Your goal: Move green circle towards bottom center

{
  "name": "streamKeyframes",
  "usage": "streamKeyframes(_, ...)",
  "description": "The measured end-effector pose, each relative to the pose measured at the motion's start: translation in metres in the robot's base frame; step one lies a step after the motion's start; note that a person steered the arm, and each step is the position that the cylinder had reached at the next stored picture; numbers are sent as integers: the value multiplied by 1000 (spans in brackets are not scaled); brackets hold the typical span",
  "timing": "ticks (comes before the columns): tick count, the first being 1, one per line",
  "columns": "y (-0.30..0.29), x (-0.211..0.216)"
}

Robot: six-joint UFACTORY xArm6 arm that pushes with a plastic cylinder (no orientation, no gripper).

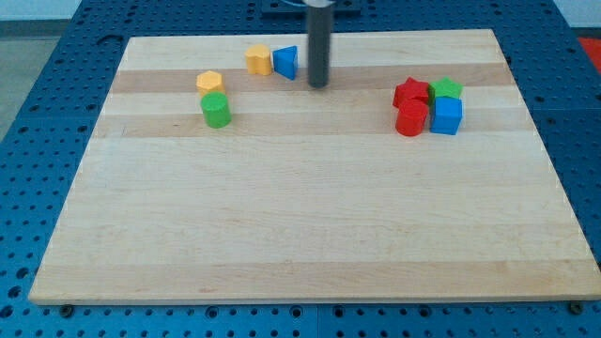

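Blocks, eight in all. Green: two, a green circle (215,110) at ten o'clock on the surface (300,225) and a green star (447,89) at two o'clock. Yellow: two, a yellow hexagon (209,82) touching the circle's top and a yellow block (258,59) at eleven. Blue: two, a blue triangle (286,62) and a blue cube (447,115). Red: two, a red star (410,92) and a red cylinder (410,119).

My tip (318,84) sits just beside the triangle, at its four o'clock; no jaws fitted.

Lower half unoccupied to the six o'clock edge.

No legible writing.
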State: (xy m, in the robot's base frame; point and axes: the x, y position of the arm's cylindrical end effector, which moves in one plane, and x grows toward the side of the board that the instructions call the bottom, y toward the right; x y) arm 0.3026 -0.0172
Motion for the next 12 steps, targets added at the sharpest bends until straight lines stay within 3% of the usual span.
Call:
streamKeyframes(2, -79, 3)
streamKeyframes(4, -122, 45)
streamKeyframes(6, -124, 80)
streamKeyframes(8, -124, 150)
streamKeyframes(10, -152, 115)
streamKeyframes(11, -184, 124)
streamKeyframes(12, -173, 147)
